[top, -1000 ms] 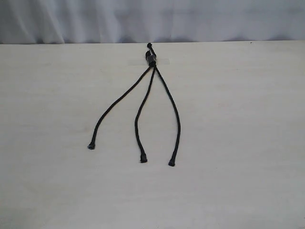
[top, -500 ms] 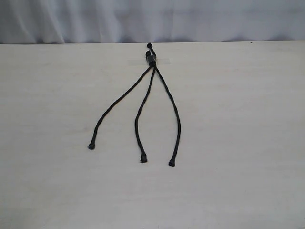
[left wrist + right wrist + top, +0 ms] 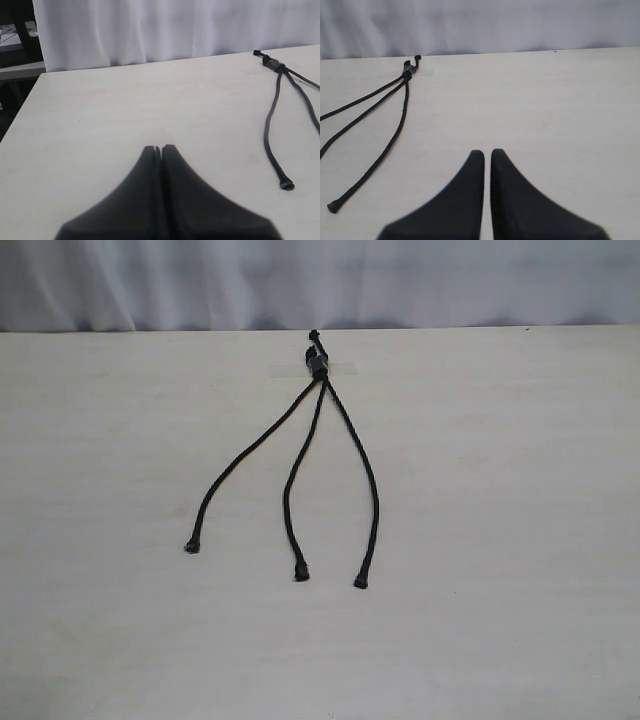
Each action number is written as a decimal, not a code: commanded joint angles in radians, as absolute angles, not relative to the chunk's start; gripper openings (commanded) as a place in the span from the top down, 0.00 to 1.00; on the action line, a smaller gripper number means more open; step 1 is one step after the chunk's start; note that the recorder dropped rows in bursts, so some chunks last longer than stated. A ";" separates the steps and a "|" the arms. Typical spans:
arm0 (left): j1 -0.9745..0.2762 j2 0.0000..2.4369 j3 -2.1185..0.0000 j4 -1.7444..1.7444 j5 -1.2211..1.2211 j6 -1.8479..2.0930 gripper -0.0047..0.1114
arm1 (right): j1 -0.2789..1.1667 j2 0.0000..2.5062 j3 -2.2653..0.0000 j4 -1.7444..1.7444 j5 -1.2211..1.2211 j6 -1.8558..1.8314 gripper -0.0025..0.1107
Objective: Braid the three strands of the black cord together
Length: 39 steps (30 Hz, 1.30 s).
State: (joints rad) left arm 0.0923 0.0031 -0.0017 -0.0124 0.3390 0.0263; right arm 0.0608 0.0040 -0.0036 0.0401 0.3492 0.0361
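in the exterior view the black cord (image 3: 322,420) lies flat on the pale table (image 3: 520,540), with its knotted head (image 3: 318,362) at the far edge under what looks like a strip of clear tape (image 3: 345,368). from that head the three strands fan out toward the near side, uncrossed: the left strand (image 3: 240,460) swings widest, while the middle strand (image 3: 293,490) and right strand (image 3: 368,490) run closer together, each ending in a small knobbed tip. neither arm shows here, so the braid is judged not yet begun. in the left wrist view the left gripper (image 3: 161,149) hovers over bare table well apart from the head, its jaws pressed together on nothing; one strand's tip is the nearest part of the cord. in the right wrist view the right gripper (image 3: 487,152) is also well apart from the head, with only a thin slit between its fingers and nothing held. to start well, each gripper should probably open and pinch an outer strand low, some way down from the head. one outer strand then goes over the middle strand, close beneath the head, alternating sides after that. pulls should be light and even, since the tape seems the only anchor and a hard tug could drag the head loose.
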 commanded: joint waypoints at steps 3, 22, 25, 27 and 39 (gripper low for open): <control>0.097 0.000 0.000 -0.011 0.323 0.022 0.96 | 0.055 0.000 0.000 0.037 0.309 0.037 0.94; 0.097 0.000 0.000 -0.011 0.323 0.022 0.96 | 0.055 0.000 0.000 0.037 -0.005 -0.146 0.94; 0.097 0.000 0.000 -0.011 0.323 0.022 0.96 | 0.055 0.000 0.000 0.037 -0.115 -0.143 0.94; 0.097 0.000 0.000 -0.011 0.323 0.022 0.96 | 0.055 0.000 0.000 0.037 -0.159 -0.143 0.94; 0.097 0.000 0.000 -0.011 0.323 0.022 0.96 | 0.055 0.000 0.000 0.037 -0.154 -0.169 0.94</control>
